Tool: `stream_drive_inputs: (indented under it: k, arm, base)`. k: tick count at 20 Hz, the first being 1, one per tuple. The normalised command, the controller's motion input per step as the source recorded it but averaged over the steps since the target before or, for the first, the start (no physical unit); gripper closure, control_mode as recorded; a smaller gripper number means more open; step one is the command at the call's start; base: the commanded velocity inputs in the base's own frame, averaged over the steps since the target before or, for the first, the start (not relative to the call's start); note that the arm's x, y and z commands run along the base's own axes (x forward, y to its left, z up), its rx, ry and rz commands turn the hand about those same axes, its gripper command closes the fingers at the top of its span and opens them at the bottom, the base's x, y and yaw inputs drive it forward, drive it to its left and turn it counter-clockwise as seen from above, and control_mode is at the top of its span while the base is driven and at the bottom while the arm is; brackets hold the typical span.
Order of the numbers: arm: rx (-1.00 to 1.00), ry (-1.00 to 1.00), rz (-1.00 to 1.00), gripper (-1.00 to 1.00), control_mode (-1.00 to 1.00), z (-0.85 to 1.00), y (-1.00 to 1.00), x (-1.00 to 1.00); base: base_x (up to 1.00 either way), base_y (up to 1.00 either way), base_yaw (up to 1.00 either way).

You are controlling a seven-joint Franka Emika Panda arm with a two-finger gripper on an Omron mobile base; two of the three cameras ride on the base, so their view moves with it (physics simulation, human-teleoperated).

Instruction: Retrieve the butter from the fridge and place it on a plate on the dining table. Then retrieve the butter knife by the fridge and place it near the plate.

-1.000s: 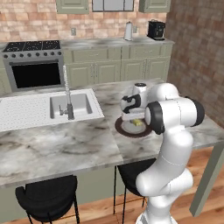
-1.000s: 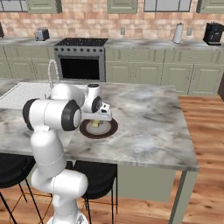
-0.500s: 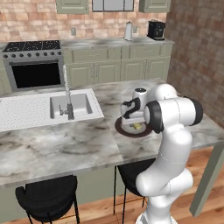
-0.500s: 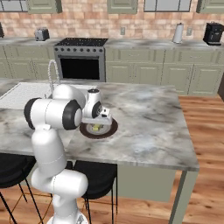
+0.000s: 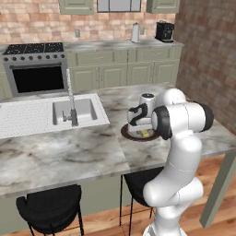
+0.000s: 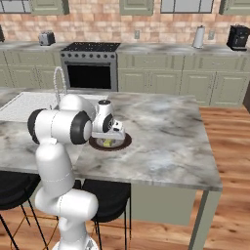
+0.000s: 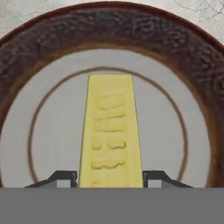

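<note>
The pale-yellow butter [image 7: 111, 131] lies lengthwise over the greyish middle of the dark-brown plate [image 7: 109, 26]. My gripper [image 7: 111, 177] is shut on the butter's near end, one fingertip pressed to each side. Seen from the base, the hand points down over the plate [image 5: 126, 133] on the dining table [image 5: 69, 152], with the butter [image 5: 145, 133] showing yellow under it. From the other side the gripper [image 6: 108, 139] hangs just above the plate [image 6: 124, 141] and the butter [image 6: 107, 143]. Whether the butter rests on the plate or hovers just above it, I cannot tell. The fridge and the butter knife are out of view.
An inset sink [image 5: 73, 110] with a tall faucet [image 5: 70, 97] sits left of the plate. Black stools [image 5: 50, 207] stand under the table's near edge. Bare marble [image 6: 166, 136] stretches right of the plate. The stove [image 5: 34, 69] and wall counter lie behind.
The hand has sunk slightly toward the plate with the butter in it. The jaws have kept their width.
</note>
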Motion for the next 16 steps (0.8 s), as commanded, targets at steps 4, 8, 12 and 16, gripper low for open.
stream_drive_inputs:
  k: [4, 8, 12, 16]
  arm:
    - [0.0, 0.0, 0.0, -1.0, -1.0, 0.0, 0.0, 0.0]
    - [0.0, 0.0, 0.0, -1.0, -1.0, 0.0, 0.0, 0.0]
    - [0.0, 0.0, 0.0, -1.0, -1.0, 0.0, 0.0, 0.0]
    - [0.0, 0.0, 0.0, -1.0, -1.0, 0.0, 0.0, -0.01]
  base:
    - [0.0, 0.0, 0.0]
    - [0.0, 0.0, 0.0]
    - [0.0, 0.0, 0.0]
    - [0.0, 0.0, 0.0]
